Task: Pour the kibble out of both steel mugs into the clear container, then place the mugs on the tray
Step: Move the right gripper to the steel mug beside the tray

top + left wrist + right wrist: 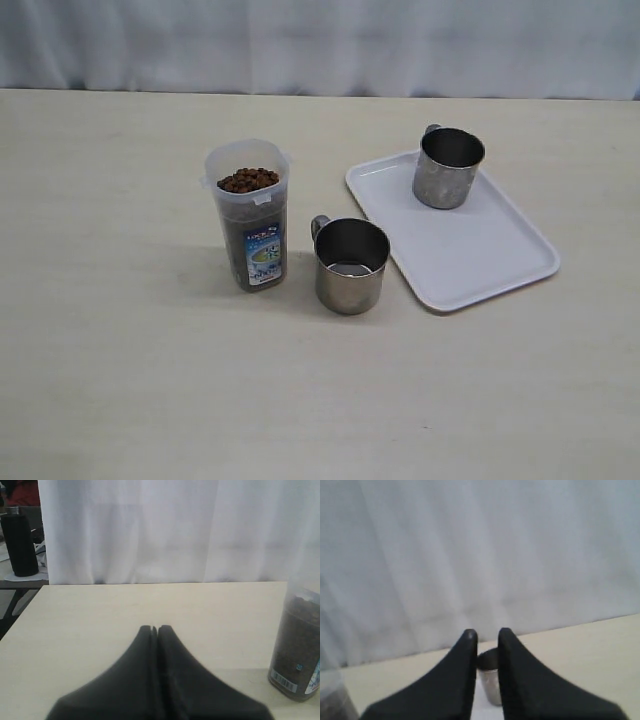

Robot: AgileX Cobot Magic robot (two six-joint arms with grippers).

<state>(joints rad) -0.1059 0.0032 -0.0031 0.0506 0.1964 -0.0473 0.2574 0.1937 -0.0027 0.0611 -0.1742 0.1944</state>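
The clear container point(248, 215) stands left of centre on the table, filled nearly to the rim with brown kibble point(248, 180). One steel mug point(350, 265) stands upright on the table just right of it and looks empty. The other steel mug point(448, 168) stands upright on the far corner of the white tray point(470, 260). Neither arm shows in the exterior view. My left gripper point(155, 628) is shut with nothing in it, the container point(297, 645) off to one side. My right gripper point(485, 632) stands slightly open and empty; a mug point(489, 680) shows well beyond its gap.
A white curtain point(320, 45) hangs along the table's far edge. Off the table's corner, a dark cylinder point(19, 545) stands on another surface. The container's blurred edge point(335, 700) shows in the right wrist view.
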